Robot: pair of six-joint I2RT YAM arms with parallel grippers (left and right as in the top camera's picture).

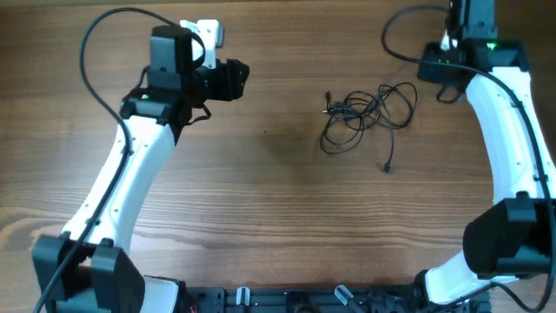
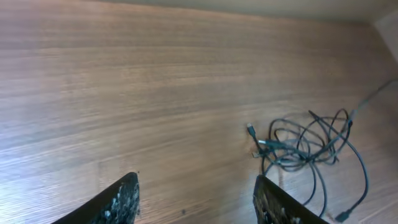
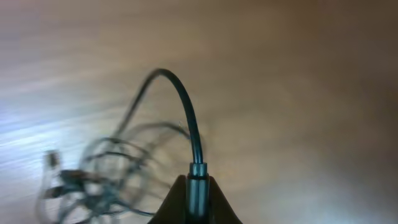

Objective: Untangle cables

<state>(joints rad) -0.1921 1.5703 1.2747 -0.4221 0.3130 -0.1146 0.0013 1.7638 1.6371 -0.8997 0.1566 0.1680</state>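
The cables lie as a tangle of thin black loops on the wooden table, right of centre. They also show in the left wrist view and, blurred, in the right wrist view. One loose plug end trails toward the front. My right gripper is shut on a cable plug, and its cord arches back to the tangle. In the overhead view the right gripper is just right of the tangle. My left gripper is open and empty, above bare wood left of the cables, and also shows in the overhead view.
The wooden table carries nothing else. The thick black arm wires loop over the back corners. The arm bases stand at the front edge.
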